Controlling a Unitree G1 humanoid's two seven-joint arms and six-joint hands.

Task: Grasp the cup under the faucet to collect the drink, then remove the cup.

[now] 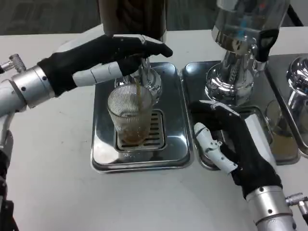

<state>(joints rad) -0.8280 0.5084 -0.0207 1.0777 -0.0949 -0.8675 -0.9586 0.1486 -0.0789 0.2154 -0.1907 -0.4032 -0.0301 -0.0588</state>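
Ribbed glass cup (pixel 131 115) under faucet (pixel 143 72), left hand (pixel 110 57) on it; right hand (pixel 231 144) open, empty

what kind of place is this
Probably a drink-dispensing station, perhaps a lab mock-up: dispensers with chrome bases stand on steel drip trays on a white table, and a ribbed glass cup sits filling under one faucet.
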